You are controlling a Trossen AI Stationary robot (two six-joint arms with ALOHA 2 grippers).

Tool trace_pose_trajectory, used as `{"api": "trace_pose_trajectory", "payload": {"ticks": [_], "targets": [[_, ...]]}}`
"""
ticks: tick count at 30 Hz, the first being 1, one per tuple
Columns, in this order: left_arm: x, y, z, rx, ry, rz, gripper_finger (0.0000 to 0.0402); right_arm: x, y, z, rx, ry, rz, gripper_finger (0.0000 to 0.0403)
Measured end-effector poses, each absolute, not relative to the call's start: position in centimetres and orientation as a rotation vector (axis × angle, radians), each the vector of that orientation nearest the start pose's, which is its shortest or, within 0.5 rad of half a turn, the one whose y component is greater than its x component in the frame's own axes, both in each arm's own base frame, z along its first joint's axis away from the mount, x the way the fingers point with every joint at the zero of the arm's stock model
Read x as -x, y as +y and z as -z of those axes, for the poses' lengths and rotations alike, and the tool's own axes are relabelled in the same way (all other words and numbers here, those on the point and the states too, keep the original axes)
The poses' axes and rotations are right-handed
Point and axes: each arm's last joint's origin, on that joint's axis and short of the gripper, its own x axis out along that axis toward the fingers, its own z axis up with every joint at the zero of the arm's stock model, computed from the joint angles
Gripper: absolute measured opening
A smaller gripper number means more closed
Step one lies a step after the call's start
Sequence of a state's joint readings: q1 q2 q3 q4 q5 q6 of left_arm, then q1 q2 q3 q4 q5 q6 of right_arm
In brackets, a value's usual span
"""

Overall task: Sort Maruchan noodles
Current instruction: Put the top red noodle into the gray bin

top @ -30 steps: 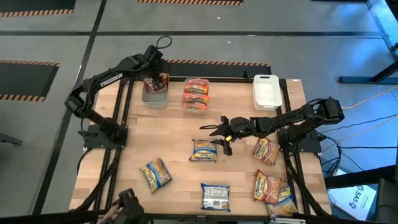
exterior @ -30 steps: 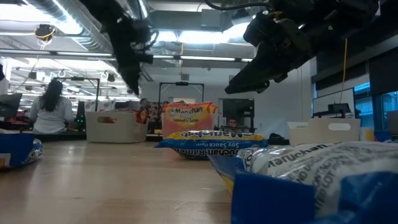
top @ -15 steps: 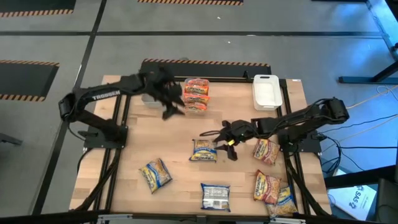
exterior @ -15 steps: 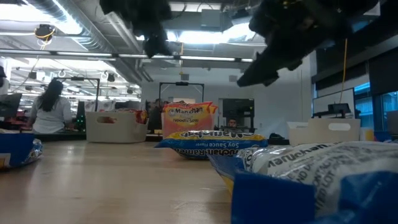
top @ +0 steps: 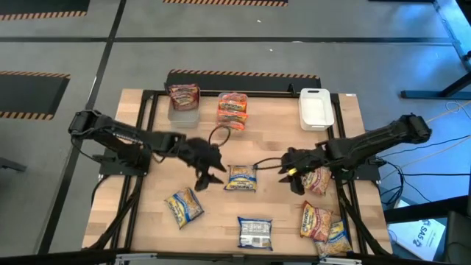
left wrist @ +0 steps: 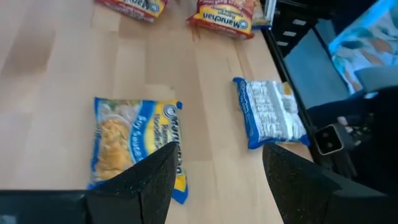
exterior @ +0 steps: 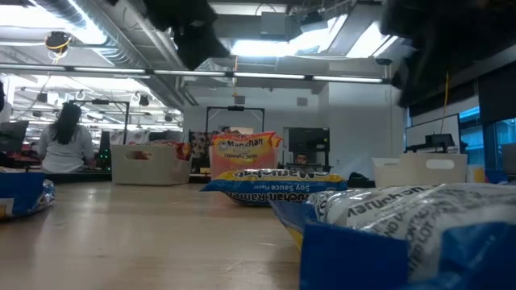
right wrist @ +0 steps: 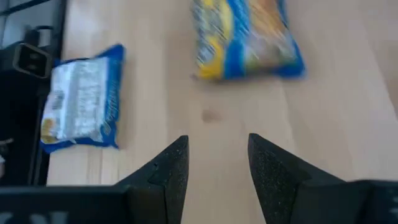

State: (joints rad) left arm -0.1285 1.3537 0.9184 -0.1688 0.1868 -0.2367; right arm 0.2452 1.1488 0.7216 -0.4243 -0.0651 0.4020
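A new pick seems to be in preparation: the left hand (top: 210, 171) is held well above the middle of the wooden surface (top: 280, 221), just beside a blue-and-yellow Maruchan packet (top: 241, 177), and nothing is carried by it. In the left wrist view its fingers (left wrist: 146, 180) are seen spread wide, with a blue-and-yellow packet (left wrist: 134, 142) lying flat beyond the left finger, not between them; no contact with the packet can be confirmed. The right hand (top: 288, 165) is placed on the other side of the same packet, near a red-and-yellow packet (top: 315, 179); its fingers (right wrist: 166, 171) are seen parted, less wide, and empty. Part of the sorting is judged to be done: a dark red packet (top: 183, 96) lies in the clear bin (top: 183, 115) at the far edge, pink-orange packets (top: 232, 109) are stacked in the next bin, and the white bin (top: 314, 108) holds nothing visible. On the surface are also left another blue-and-yellow packet (top: 184, 207), a blue-and-white packet (top: 255, 232) at the near edge, and more red-and-yellow ones (top: 318, 221) at the near right corner. For the next move, the open left hand would have to be lowered over the middle packet, closed across the crinkly wrapper, and then lifted towards a bin; a thin flat packet may slip if only the edge is caught.
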Motion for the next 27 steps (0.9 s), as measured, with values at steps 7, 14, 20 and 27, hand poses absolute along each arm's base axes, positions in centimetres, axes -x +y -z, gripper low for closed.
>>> {"api": "trace_pose_trajectory", "payload": {"ticks": [7, 14, 20, 27], "targets": [[-27.4, -6.5, -21.8, 0.301, 0.566, 0.119, 0.0229, -16.6, 4.0, -22.2, -0.403, 1.208, 0.199, 0.0151], [-26.8, -6.7, -20.7, 0.305, 0.530, 0.018, 0.0229, -13.6, 3.3, -21.1, -0.510, 1.436, 0.445, 0.0151], [-26.9, -6.6, -20.9, 0.295, 0.497, -0.026, 0.0229, -13.5, 3.7, -18.0, -0.548, 1.550, 0.407, 0.0151], [-26.9, -6.8, -20.9, 0.293, 0.495, -0.019, 0.0229, -14.1, 4.0, -15.9, -0.526, 1.639, 0.343, 0.0151]]}}
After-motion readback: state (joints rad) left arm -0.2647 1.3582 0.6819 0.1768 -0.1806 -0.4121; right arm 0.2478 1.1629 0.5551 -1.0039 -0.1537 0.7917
